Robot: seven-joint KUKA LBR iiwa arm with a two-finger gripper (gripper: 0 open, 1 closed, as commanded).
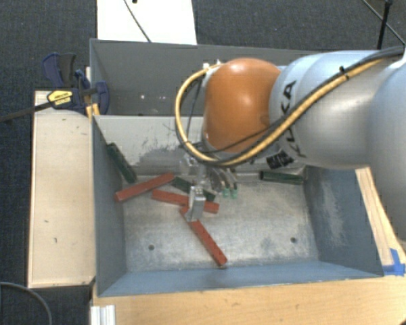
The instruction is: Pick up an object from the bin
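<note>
We see the arm (352, 114), silver and thick-bodied, entering from the right and slanting down toward the left. Its wrist carries a rounded orange cover (237, 103), which we view almost from above. A black and yellow cable (179, 110) runs along the arm's upper side, loops out to the left of the cover and curls back beneath it. Below the cover the gripper (197, 198) points downward, its metal parts partly hidden by the wrist above.
</note>
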